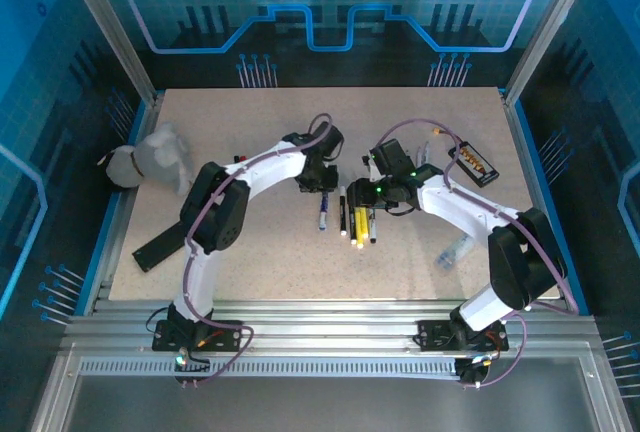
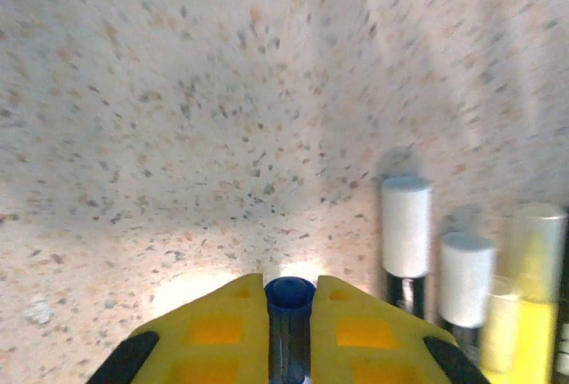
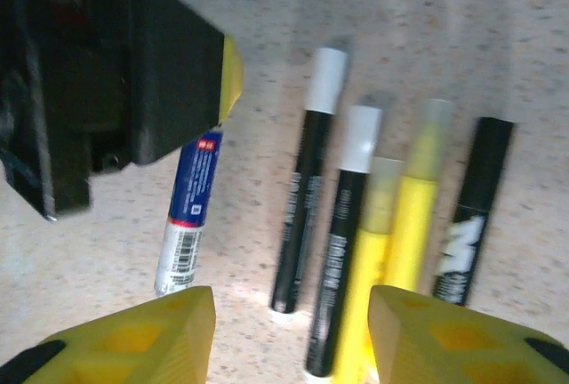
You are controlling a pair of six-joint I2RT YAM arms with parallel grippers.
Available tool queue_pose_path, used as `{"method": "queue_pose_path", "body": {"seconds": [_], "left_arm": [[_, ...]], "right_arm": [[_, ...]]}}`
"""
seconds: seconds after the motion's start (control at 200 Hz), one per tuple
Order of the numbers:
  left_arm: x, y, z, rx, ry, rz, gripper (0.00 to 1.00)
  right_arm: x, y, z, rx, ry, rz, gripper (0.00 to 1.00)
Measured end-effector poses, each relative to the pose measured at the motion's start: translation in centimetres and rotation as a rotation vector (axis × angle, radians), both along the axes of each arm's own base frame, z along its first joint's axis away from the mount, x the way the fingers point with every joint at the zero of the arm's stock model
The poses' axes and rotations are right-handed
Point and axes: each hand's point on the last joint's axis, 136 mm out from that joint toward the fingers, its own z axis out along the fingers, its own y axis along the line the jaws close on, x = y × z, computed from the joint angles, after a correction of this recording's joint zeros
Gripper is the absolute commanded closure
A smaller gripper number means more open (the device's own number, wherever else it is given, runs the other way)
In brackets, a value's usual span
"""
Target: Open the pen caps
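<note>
The blue pen cap [image 2: 290, 295] is clamped between the closed fingers of the left gripper [image 2: 290, 284], low over the table [image 2: 178, 135]. The right gripper [image 3: 291, 306] is held open and empty above the other pens [image 3: 302, 197], laid side by side, two with white caps [image 3: 327, 68] fitted.

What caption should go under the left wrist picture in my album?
The left gripper pinches the blue pen cap, with white-capped pens and yellow pens beside it on the speckled table.
</note>
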Motion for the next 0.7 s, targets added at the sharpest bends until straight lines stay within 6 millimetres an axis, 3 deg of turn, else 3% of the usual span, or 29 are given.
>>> {"method": "queue_pose_path", "body": {"seconds": [0.075,0.18,0.405,0.59,0.67,0.695], "left_arm": [[0.3,-0.5,2.0,-0.063,-0.022,0.009,1.0],[0.3,-2.0,4.4,-0.154,-0.047,0.005,1.0],[0.0,-3.5,6.3,-0.252,-0.057,0.008,1.0],[-0.1,-3.5,7.4,-0.275,-0.066,0.019,1.0],[-0.1,-3.6,7.7,-0.281,-0.072,0.021,1.0],[-0.1,-3.6,7.8,-0.282,-0.073,0.021,1.0]], "right_arm": [[0.1,1.1,0.6,0.065,0.0,0.009,0.37],[0.4,2.4,1.6,0.135,-0.018,0.029,0.35],[0.4,3.9,1.3,0.18,0.0,0.05,0.36],[-0.2,4.8,0.6,0.186,0.03,0.066,0.43],[-0.5,5.3,0.6,0.194,0.038,0.071,0.52],[-0.5,5.4,0.6,0.199,0.038,0.073,0.6]]}}
